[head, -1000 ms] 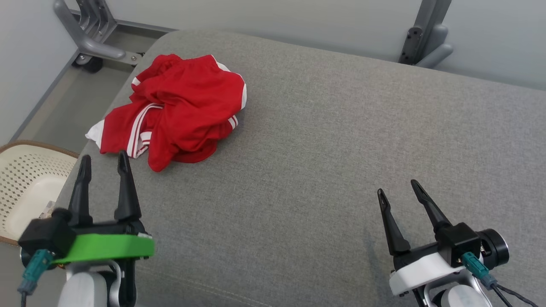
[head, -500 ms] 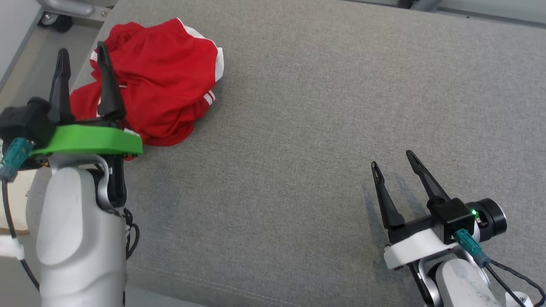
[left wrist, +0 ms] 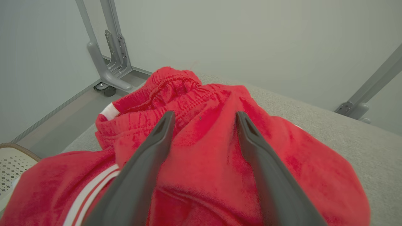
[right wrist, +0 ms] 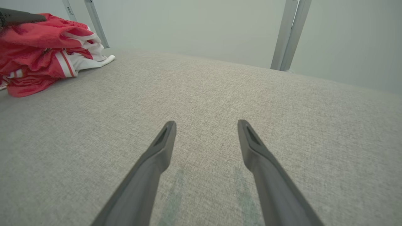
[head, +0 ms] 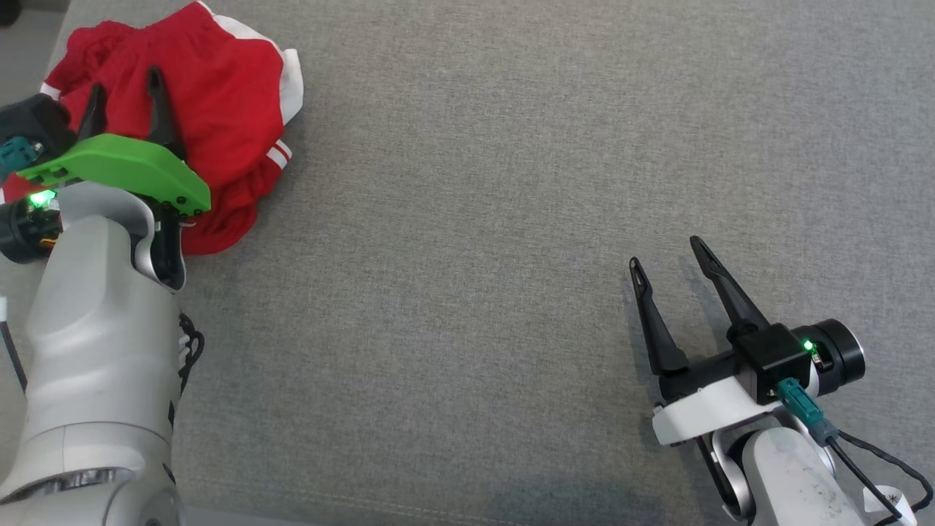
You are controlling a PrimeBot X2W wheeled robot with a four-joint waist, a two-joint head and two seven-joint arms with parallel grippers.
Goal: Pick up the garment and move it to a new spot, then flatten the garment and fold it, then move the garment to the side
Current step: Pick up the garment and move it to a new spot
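The garment (head: 219, 88) looks light, soft and quite limp, so I judge it will hang down and open itself when it is lifted. It will not keep any shape. The cloth seems smooth, perhaps a little slippery, so a pinch on only one thin layer could slide out. The best place to take hold is, I think, the gathered elastic waistband (left wrist: 169, 91), which is thicker and gives more to grip. It lies just beyond the tips of the left jaws. A thick fold in the middle of the heap, directly between these jaws, is the second choice.

The garment is a pair of red sport shorts with white stripes and white edges. It is crumpled into a loose heap with many folds, and one white corner sticks out at the side.

The left jaws are wide apart and hold nothing. Their two dark fingers (left wrist: 138, 175) are over the heap, with red cloth between and under them. Whether the tips touch the cloth, I cannot tell.

The right jaws are also wide apart and empty, low over the bare grey bench (head: 511, 219). The garment is well apart from them, far ahead and to their left side.
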